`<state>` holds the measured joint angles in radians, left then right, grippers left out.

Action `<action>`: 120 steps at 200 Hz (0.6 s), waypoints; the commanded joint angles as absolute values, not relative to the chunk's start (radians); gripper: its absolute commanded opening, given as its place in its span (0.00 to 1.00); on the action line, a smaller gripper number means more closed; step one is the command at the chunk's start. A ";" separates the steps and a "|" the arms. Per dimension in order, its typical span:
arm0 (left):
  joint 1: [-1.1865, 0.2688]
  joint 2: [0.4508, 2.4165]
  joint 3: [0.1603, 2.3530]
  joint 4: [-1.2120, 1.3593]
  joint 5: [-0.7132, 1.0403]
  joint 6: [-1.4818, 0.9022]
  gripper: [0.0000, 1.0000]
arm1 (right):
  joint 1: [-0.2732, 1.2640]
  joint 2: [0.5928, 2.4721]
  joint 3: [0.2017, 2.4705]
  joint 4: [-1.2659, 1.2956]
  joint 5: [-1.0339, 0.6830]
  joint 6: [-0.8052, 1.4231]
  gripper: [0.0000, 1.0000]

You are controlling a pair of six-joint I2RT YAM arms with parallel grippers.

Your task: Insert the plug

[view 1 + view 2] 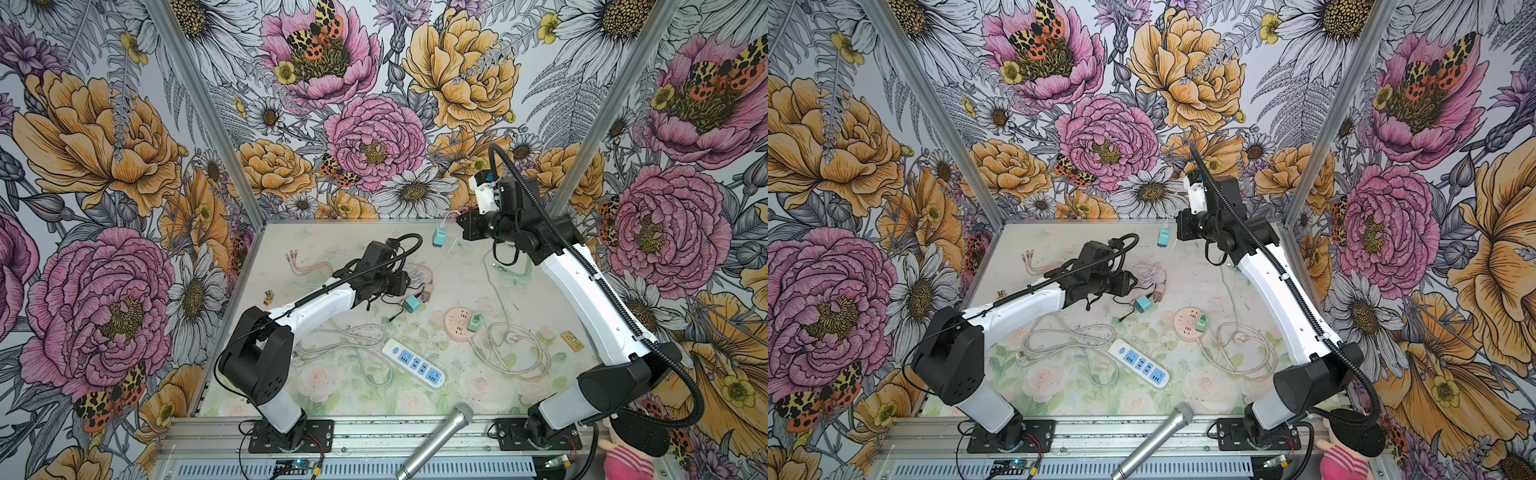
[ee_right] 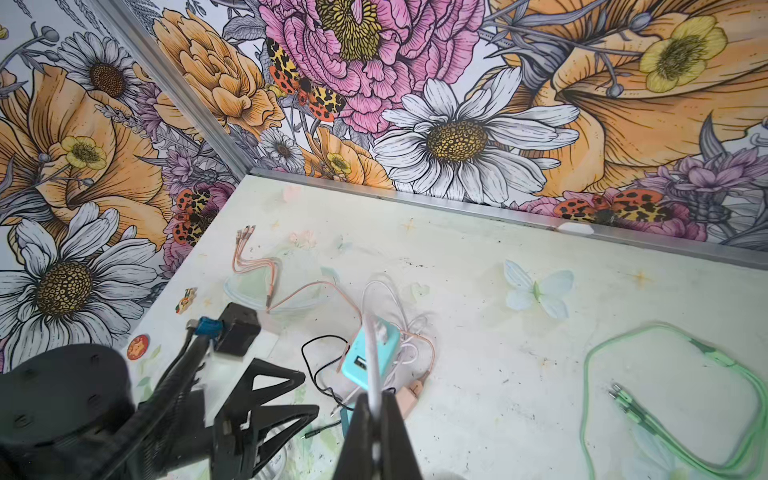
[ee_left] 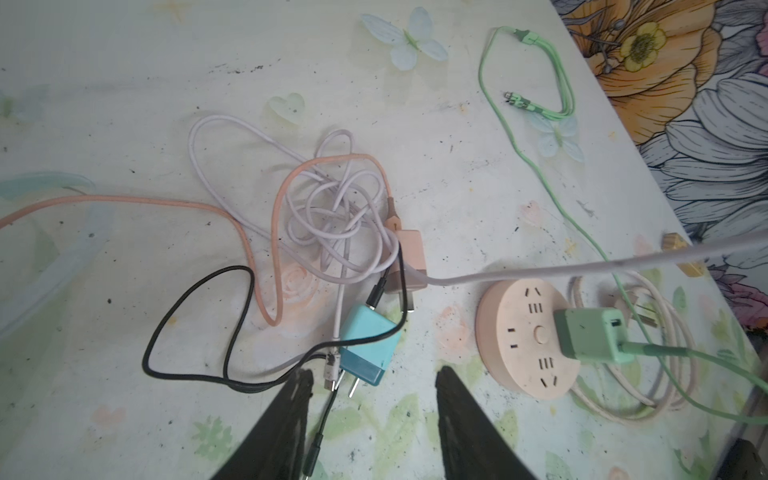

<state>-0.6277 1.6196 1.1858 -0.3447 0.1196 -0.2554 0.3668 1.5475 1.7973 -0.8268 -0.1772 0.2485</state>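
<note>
Two teal plugs show. The hanging plug (image 1: 439,238) dangles clear of the table (image 1: 465,286) near the back wall, on a white cable (image 2: 371,343) that the right gripper (image 2: 374,397) pinches between closed fingers. It hangs lengthwise under the cable, USB port toward the wrist camera (its prongs are hidden). The second plug (image 3: 365,351) lies flat among tangled cords, just beside a pink adapter (image 3: 409,259). Its long axis runs in line with the left gripper (image 3: 374,370), prongs pointing back at it. Those fingers (image 3: 293,411) stand apart, gripping nothing. A round pink socket (image 3: 515,349) sits nearby, with a green adapter (image 3: 586,336) plugged in.
</note>
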 commanded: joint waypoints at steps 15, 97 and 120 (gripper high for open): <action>-0.663 1.608 1.192 -0.394 0.141 -0.254 0.50 | 0.362 1.569 1.823 -0.809 -0.187 0.253 0.00; -0.665 1.711 1.206 -0.406 0.232 -0.326 0.41 | 0.368 1.557 1.701 -0.804 -0.194 0.264 0.00; -0.660 1.752 1.235 -0.406 0.231 -0.358 0.43 | 0.367 1.557 1.679 -0.794 -0.192 0.262 0.00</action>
<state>-0.6693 1.7138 1.1927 -0.4011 0.2043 -0.3130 0.3653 1.5711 1.6905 -0.8265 -0.1802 0.2531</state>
